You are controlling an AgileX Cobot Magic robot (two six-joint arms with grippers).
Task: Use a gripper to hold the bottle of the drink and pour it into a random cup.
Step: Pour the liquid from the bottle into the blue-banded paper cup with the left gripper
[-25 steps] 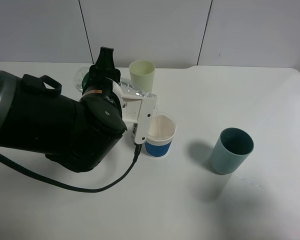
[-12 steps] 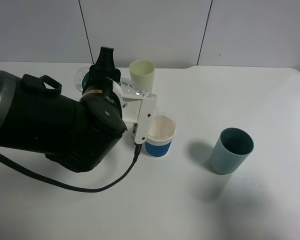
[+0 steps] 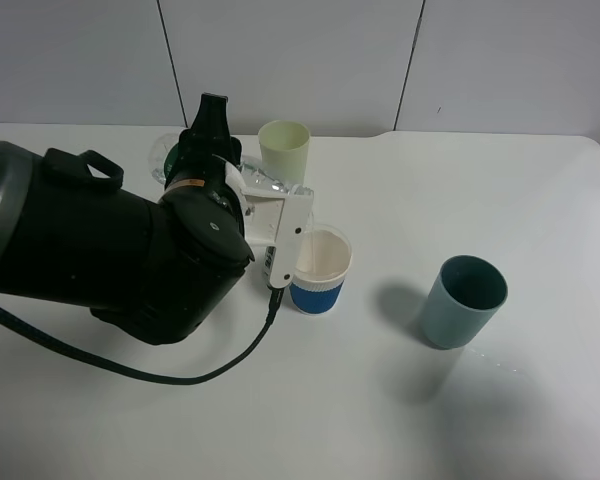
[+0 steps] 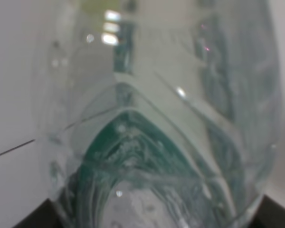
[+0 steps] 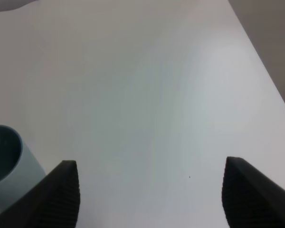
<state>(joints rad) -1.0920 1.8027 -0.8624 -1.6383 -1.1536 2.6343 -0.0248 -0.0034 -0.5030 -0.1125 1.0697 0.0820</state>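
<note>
Just above the cup [image 3: 320, 262], the left gripper [image 3: 277, 212] clenches the tilted bottle of the drink [image 3: 269, 184], pouring seemingly underway; next comes righting it without spilling.

Item count: 3 cups, 1 bottle.
Cups: one white blue-banded cup [image 3: 318, 270] as reference; one pale green cup [image 3: 284, 148] at its 12 o'clock; one teal cup [image 3: 464, 300] at its 3 o'clock. One clear, green-labelled bottle [image 3: 268, 184].

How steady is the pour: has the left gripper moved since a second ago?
No. The left gripper, holding the bottle, stays put above the white blue-banded cup.
</note>
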